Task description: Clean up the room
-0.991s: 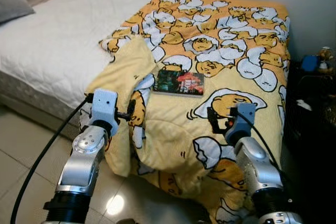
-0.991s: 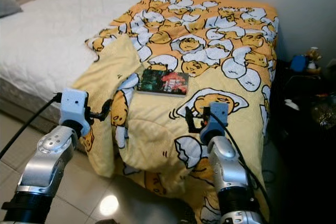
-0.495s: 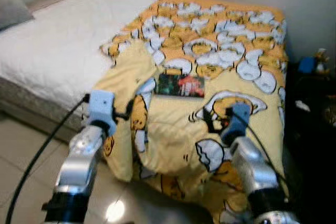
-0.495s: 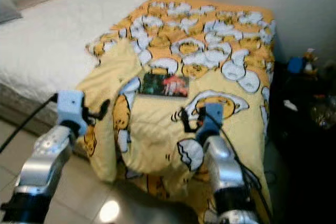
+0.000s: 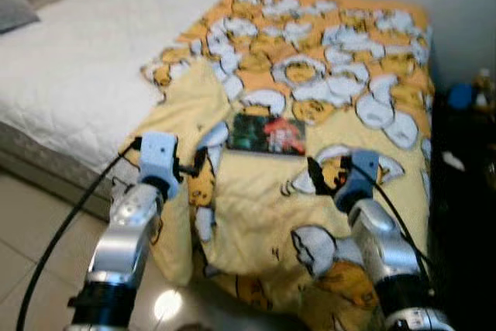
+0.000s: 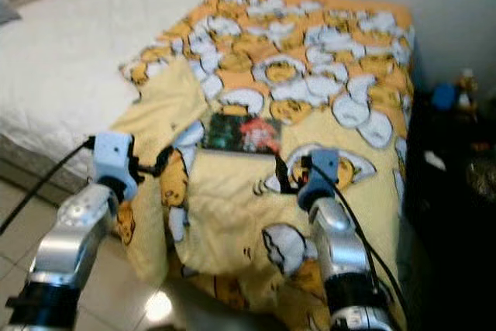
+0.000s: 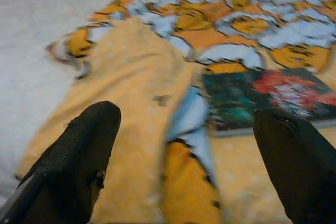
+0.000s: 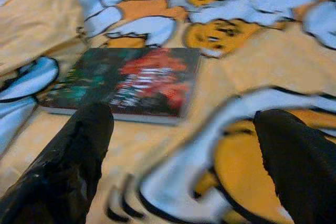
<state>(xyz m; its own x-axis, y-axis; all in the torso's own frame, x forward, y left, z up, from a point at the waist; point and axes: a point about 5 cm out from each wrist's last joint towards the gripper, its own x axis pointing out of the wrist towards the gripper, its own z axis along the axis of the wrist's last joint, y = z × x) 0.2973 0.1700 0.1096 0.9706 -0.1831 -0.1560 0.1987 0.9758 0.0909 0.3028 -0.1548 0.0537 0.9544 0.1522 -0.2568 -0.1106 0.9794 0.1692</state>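
Bedroom scene: a bed (image 5: 70,75) with a rumpled yellow egg-print blanket (image 5: 341,60), and a dark book (image 5: 267,132) lying flat near the middle of the frame. Both arms are up in the lower half, the left gripper (image 5: 203,163) and right gripper (image 5: 316,174) each with fingers spread wide and holding nothing. Likely snag: the soft, bunched blanket could get pinched along with the book, or the book could slide away if nudged from one side.
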